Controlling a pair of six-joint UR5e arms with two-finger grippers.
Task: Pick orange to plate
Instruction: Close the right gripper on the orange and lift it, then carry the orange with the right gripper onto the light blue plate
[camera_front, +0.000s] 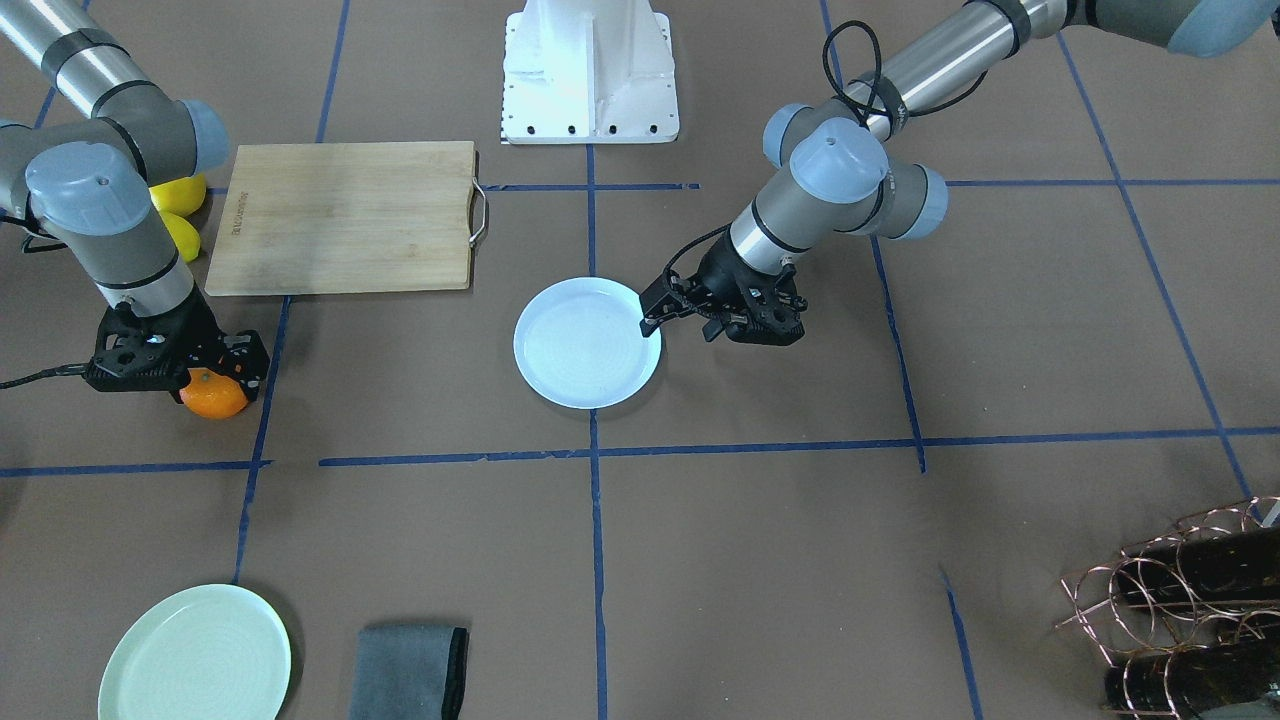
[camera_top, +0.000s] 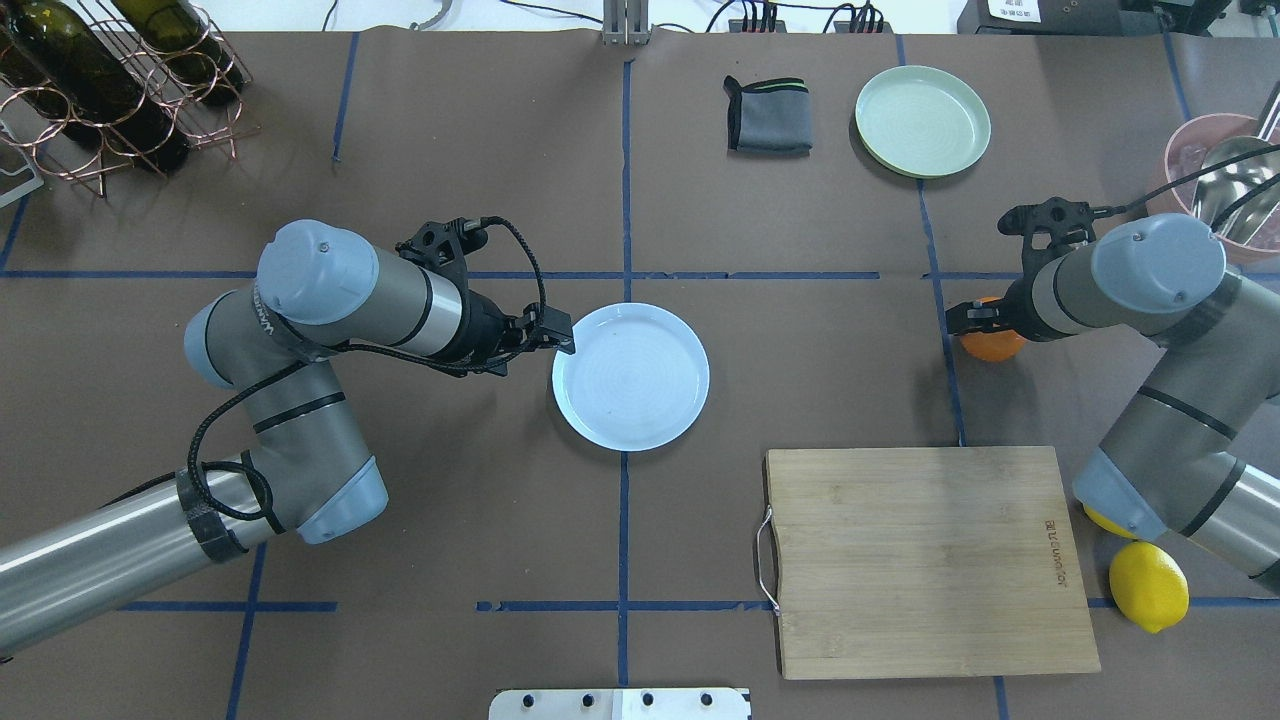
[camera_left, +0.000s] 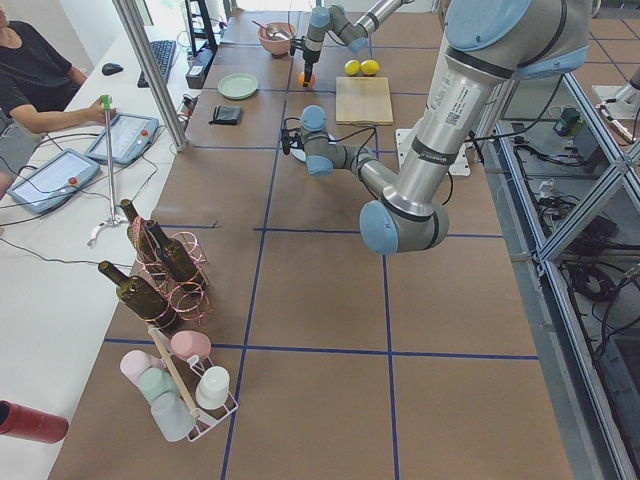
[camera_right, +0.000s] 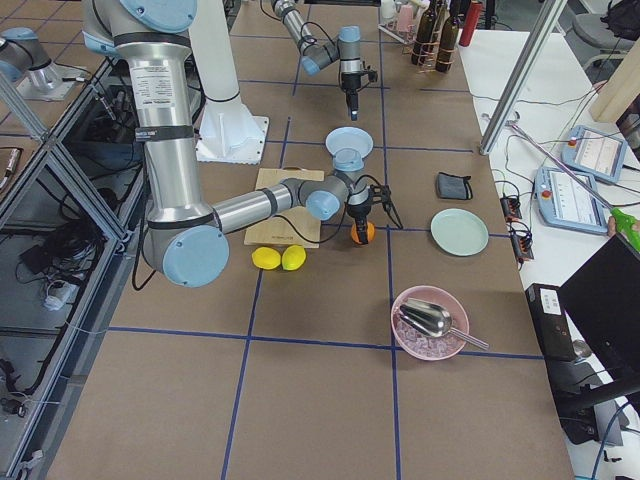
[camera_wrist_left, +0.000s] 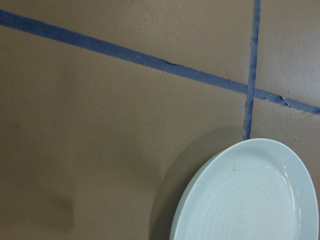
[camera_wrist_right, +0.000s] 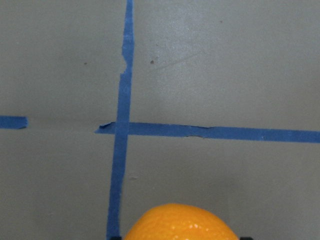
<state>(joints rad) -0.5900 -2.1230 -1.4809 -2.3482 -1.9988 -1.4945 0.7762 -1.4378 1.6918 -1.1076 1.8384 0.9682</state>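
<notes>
The orange (camera_front: 215, 397) rests on the brown table at the robot's right, beside a blue tape cross. My right gripper (camera_front: 205, 375) comes straight down over it. In the right wrist view the orange (camera_wrist_right: 180, 225) fills the bottom edge with a dark fingertip against each side, so the gripper looks shut on it. The bluish-white plate (camera_front: 587, 345) lies empty at the table's centre, and from overhead the plate (camera_top: 630, 375) is far to the left of the orange (camera_top: 992, 345). My left gripper (camera_front: 680, 325) hovers open and empty just off the plate's rim.
A wooden cutting board (camera_top: 925, 560) lies near the robot's right, with two lemons (camera_top: 1148, 585) beside it. A mint-green plate (camera_top: 922, 120) and a grey cloth (camera_top: 768, 115) sit at the far edge. A pink bowl (camera_top: 1200, 150) is far right and a bottle rack (camera_top: 100, 80) far left.
</notes>
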